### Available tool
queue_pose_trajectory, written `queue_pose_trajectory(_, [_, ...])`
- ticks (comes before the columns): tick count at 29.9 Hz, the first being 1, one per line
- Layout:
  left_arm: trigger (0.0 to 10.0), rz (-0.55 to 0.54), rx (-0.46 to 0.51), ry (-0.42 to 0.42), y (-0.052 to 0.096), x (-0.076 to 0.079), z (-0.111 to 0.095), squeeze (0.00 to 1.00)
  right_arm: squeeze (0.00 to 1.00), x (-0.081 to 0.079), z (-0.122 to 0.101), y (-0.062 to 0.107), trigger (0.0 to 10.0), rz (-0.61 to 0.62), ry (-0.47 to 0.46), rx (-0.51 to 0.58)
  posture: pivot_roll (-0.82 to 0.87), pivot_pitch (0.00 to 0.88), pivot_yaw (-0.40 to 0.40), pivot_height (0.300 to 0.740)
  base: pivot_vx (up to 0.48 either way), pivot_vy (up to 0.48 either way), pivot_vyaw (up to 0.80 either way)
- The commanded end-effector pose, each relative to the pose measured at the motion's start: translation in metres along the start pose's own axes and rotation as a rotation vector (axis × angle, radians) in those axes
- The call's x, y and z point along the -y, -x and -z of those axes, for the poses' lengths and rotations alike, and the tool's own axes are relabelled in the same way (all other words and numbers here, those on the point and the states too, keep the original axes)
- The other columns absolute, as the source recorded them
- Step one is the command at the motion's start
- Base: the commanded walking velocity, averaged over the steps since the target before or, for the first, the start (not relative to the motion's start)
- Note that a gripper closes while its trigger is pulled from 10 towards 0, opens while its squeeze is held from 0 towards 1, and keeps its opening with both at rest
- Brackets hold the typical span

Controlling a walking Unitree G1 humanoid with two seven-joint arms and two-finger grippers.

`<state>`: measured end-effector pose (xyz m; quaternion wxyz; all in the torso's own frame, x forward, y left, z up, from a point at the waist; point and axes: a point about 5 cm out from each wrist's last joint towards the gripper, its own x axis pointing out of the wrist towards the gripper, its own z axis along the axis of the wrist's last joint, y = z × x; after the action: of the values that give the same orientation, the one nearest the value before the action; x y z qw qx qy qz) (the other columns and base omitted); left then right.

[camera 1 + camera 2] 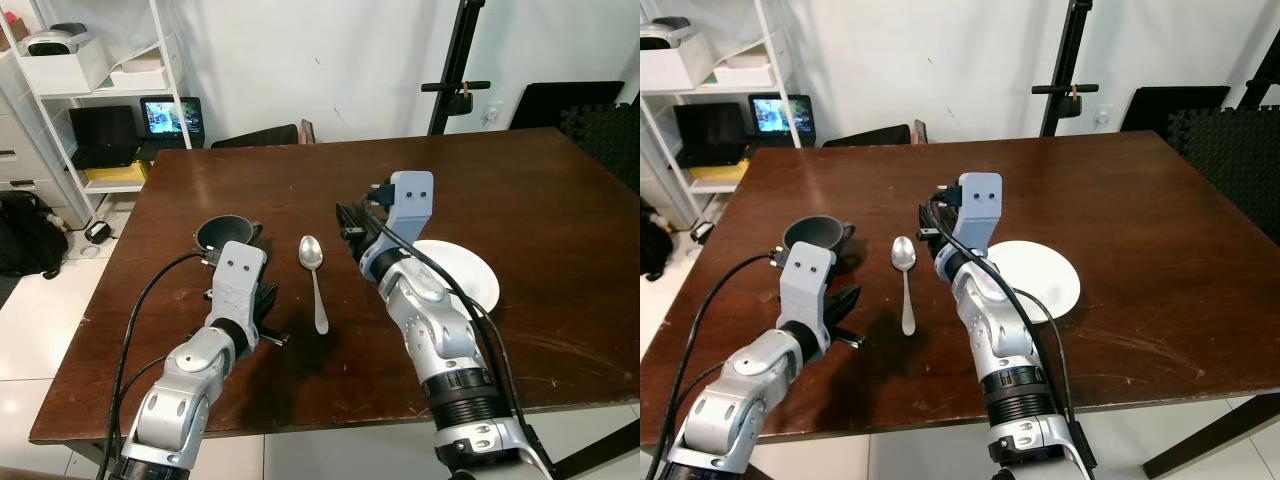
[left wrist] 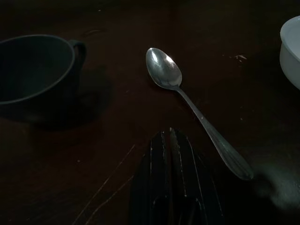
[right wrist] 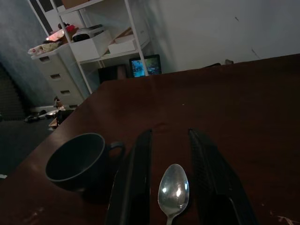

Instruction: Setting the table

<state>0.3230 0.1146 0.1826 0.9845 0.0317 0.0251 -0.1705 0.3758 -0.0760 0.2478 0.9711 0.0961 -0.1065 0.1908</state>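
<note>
Table: I have the dark brown wooden table [image 1: 560, 200] across the middle of the head views, with one of each item on it.
Spoon: one silver metal spoon [image 1: 314, 275] lies flat at the centre, bowl toward the far edge, handle toward me, between the cup and the plate.
Cup: one dark grey cup [image 1: 222, 233] with a handle stands left of centre, just beyond my left wrist.
Plate: one round white plate [image 1: 470, 275] sits right of centre, partly behind my right forearm.
Right gripper: my right gripper [image 3: 169, 178] hangs above the table with its fingers spread, and in its wrist view the spoon's bowl shows between them; nothing is grasped.
Left gripper: my left gripper [image 2: 169, 187] rests low near the spoon's handle, fingers pressed together on nothing.
Risk: if I bring the right gripper down like this, I judge the fingers could skid on the flat, thin spoon and push it toward the cup instead of lifting it.
Risk two: my right forearm is close over the plate, so a wide swing could nudge it.
Count: two grippers, one spoon, one cup, one plate.
</note>
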Motion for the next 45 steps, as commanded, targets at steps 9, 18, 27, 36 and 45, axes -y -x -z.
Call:
queue_pose_trajectory(9, [10.0,-0.002,-0.016,0.006,0.0019,-0.0007,0.0054,0.0,0.0,-0.0029,0.0053,0.0015,10.0,-0.011,-0.004,-0.019,-0.01,0.091,0.128,0.74,0.0,0.0,0.0])
queue_pose_trajectory(18, [10.0,-0.005,-0.019,0.004,0.0022,-0.0011,0.0058,0.0,0.0,-0.0031,0.0051,0.0013,10.0,-0.011,-0.004,-0.019,-0.01,0.093,0.128,0.74,-0.253,0.0,0.0])
queue_pose_trajectory(27, [10.0,-0.006,-0.021,0.003,0.0023,-0.0012,0.0059,0.0,0.0,-0.0031,0.0045,0.0011,10.0,-0.011,-0.003,-0.018,-0.01,0.095,0.129,0.74,-0.302,0.0,0.0])
queue_pose_trajectory(36, [10.0,-0.008,-0.021,0.003,0.0022,-0.0014,0.006,0.0,0.0,-0.0032,0.0047,0.0011,10.0,-0.011,-0.003,-0.019,-0.01,0.095,0.129,0.74,-0.267,0.0,0.0])
queue_pose_trajectory(45, [10.0,-0.008,-0.021,0.002,0.0023,-0.0015,0.0058,0.0,0.0,-0.0032,0.0044,0.0012,10.0,-0.01,-0.003,-0.018,-0.01,0.097,0.129,0.74,-0.23,0.0,0.0])
